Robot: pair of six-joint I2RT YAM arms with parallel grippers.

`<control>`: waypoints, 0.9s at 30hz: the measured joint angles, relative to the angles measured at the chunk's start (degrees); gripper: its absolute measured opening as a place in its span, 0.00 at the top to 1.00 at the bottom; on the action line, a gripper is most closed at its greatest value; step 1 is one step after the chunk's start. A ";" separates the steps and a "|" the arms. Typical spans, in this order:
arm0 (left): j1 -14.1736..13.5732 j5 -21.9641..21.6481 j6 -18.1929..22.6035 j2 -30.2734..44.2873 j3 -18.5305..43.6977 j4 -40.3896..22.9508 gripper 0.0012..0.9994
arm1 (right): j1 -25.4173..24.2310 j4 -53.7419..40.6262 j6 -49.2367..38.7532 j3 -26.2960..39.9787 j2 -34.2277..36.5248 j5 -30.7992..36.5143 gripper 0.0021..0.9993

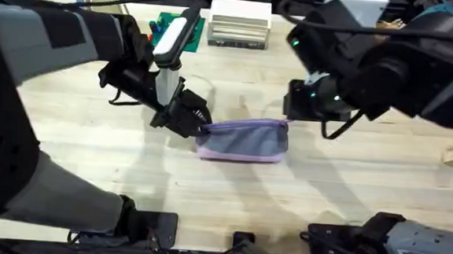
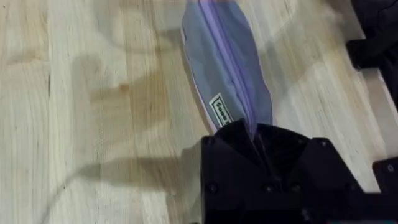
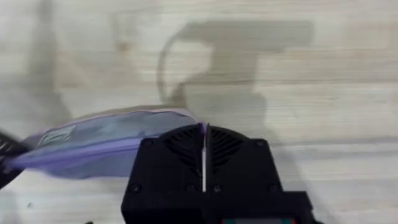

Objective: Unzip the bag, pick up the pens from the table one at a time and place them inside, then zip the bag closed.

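1. The bag (image 1: 244, 138) is seen held up between the grippers near the middle of the table, its long axis running left to right, lavender-purple with a greyer upper face.
2. The left gripper (image 1: 197, 127) is placed at the bag's left end; the left arm reaches in from the upper left across the table.
3. In the left wrist view the left gripper (image 2: 255, 140) is closed on the near end of the bag (image 2: 227, 68) — the black fingers pinch the fabric right where the zipper line ends.
4. A small white label with dark lettering (image 2: 219, 111) is seen on the bag just beside that pinch.
5. The zipper (image 2: 225, 56) is seen running along the bag's length as a lighter purple strip; whether it is open or zipped cannot be told.
6. The right gripper (image 1: 292, 115) is placed at the bag's upper right corner, the arm coming in from the right.
7. In the right wrist view the right gripper (image 3: 204, 134) has its fingers pressed together with only a thin seam between them — set at the end of the bag (image 3: 99, 146); whether fabric or a zipper pull is caught cannot be told.
8. At the table's far edge a white box (image 1: 238, 21) and a green item (image 1: 170, 25) are noted, well apart from the bag.
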 joint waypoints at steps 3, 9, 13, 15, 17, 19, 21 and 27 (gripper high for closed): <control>-0.13 0.24 -0.15 0.00 0.00 0.06 0.96 | -4.37 0.87 -0.84 -1.91 0.00 -0.80 0.97; -0.22 0.85 -0.15 0.00 0.00 0.17 0.96 | -11.35 8.50 -1.84 -10.63 -0.59 -7.13 0.97; -0.44 0.83 -0.15 -0.02 -0.04 0.11 0.96 | -13.51 14.64 -0.70 -18.45 -1.14 -10.19 0.97; -0.44 0.68 -0.17 -0.01 -0.07 -0.02 0.96 | -14.29 16.70 0.06 -21.27 -1.10 -10.14 0.97; -0.44 0.63 -0.18 0.00 -0.07 -0.09 0.96 | -14.79 18.25 0.52 -22.60 -1.09 -10.19 0.97; -0.44 0.59 -0.18 0.00 -0.07 -0.07 0.96 | -14.89 19.76 0.52 -22.67 -1.11 -10.10 0.97; -0.44 0.56 -0.18 -0.01 -0.07 -0.08 0.96 | -14.89 20.39 0.48 -22.67 -1.11 -10.05 0.97; -0.44 0.32 -0.17 0.00 -0.07 -0.11 0.96 | -15.02 19.70 -0.32 -21.11 -1.11 -9.63 0.89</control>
